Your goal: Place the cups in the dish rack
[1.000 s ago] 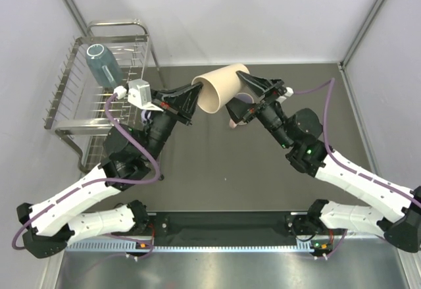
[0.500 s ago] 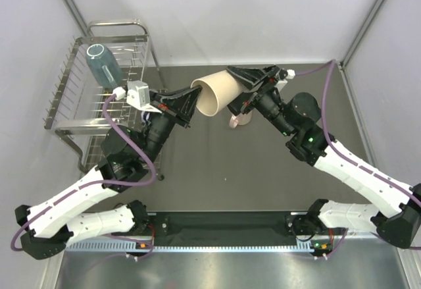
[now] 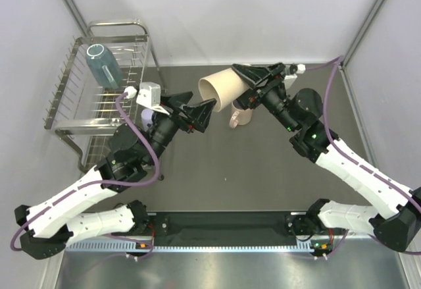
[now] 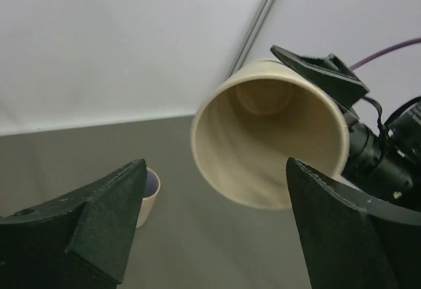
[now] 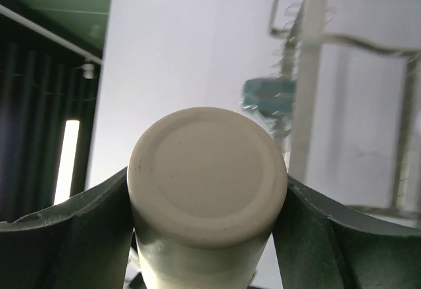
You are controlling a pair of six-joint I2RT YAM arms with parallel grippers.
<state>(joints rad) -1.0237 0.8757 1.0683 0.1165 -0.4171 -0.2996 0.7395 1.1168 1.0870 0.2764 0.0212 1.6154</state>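
Beige matte tumbler (image 3: 220,86): held in the air above the tabletop, lying on its side with the open mouth turned toward the left arm. It has a plain smooth wall and a flat round base with a shallow ring, and the inside is empty.
Right tool (image 3: 241,83): clamped on the tumbler's base end, with one black finger against each side of the wall.
Left tool (image 3: 200,103): released, its black fingers spread wide in front of the tumbler's mouth. The tips are close to the rim, but whether they touch it cannot be told.
Pink handled mug (image 3: 241,116): upright on the dark grey tabletop (image 3: 217,170), below the raised tumbler. Its visible inside is purple.
Silver wire dish rack (image 3: 72,98): stands at the far left of the tabletop and has thin parallel tines and a tall chrome tube frame.
Translucent teal-blue cup (image 3: 102,65): in the rack's far end, leaning at a tilt among the wires, well apart from both tools.
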